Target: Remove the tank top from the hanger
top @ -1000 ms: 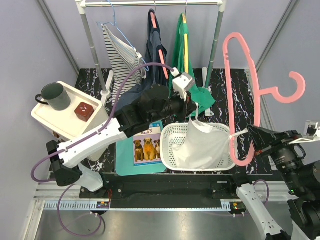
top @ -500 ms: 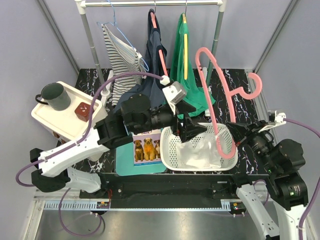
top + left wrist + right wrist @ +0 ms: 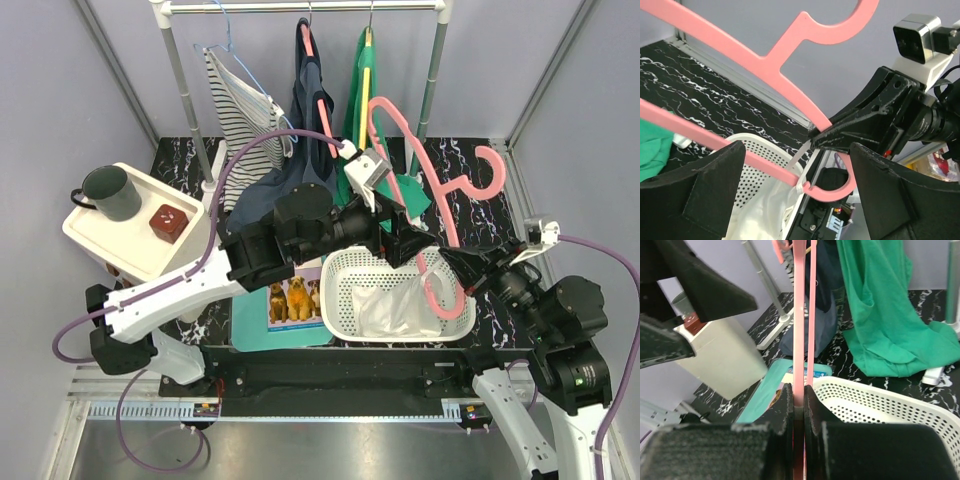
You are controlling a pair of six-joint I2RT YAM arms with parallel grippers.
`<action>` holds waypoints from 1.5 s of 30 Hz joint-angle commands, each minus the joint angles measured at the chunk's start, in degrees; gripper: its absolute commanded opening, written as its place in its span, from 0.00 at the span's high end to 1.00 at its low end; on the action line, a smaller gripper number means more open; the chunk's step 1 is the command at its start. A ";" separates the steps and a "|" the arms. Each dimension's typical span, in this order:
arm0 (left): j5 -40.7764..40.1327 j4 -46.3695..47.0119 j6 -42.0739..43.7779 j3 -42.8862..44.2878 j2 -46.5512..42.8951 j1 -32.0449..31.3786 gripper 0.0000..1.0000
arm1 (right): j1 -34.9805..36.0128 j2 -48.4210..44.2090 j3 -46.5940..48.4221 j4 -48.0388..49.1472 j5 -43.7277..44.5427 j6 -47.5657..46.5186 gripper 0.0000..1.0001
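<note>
Your right gripper (image 3: 798,388) is pinched shut on the low end of the hanger (image 3: 799,315). It holds the hanger upright over the basket (image 3: 340,290), so anything that slides off should drop straight in. The tank top (image 3: 392,308) lies heaped inside that basket, at about 5 o'clock from the middle of the top view.

Your left gripper (image 3: 797,150) is spread wide, with a hanger bar passing between its fingers and no cloth in them. A pale strip by the hanger's low end in the left wrist view may be a strap still caught; I cannot tell.

Against half a second ago, the hanger has leaned further toward 11 o'clock and the left gripper has shifted toward 1 o'clock. The top has slumped flatter — a second ago it hung draped from that gripper.
</note>
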 commanded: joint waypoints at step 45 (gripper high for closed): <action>-11.45 15.87 17.88 23.62 16.48 -0.33 1.00 | 0.36 -8.83 -10.57 -6.56 6.71 11.86 0.14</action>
